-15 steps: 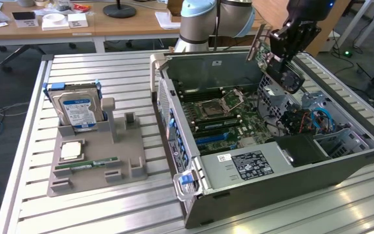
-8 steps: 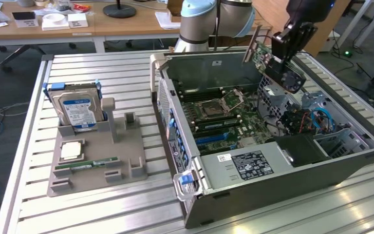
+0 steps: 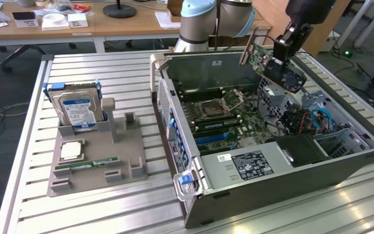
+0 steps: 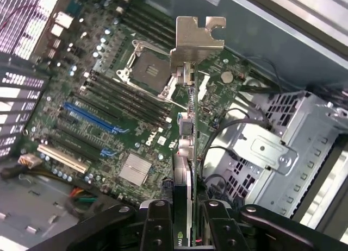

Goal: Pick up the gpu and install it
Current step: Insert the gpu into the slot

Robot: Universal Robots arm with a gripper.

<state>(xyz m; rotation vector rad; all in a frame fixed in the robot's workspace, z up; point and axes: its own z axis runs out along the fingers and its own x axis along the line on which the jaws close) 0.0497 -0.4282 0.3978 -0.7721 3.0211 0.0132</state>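
Observation:
The gpu is a thin card with a green board, a black part and a metal end bracket. It hangs tilted in the air above the far right part of the open computer case. My gripper comes down from above and is shut on the card. In the wrist view the gpu shows edge-on between my two black fingers, its silver bracket pointing away from me. Beneath it lies the motherboard with a long blue slot.
A grey parts stand on the exterior view's left holds a blue-labelled hard drive, a processor and a green memory stick. Inside the case are a metal drive cage, cables and the processor socket. Desks stand behind.

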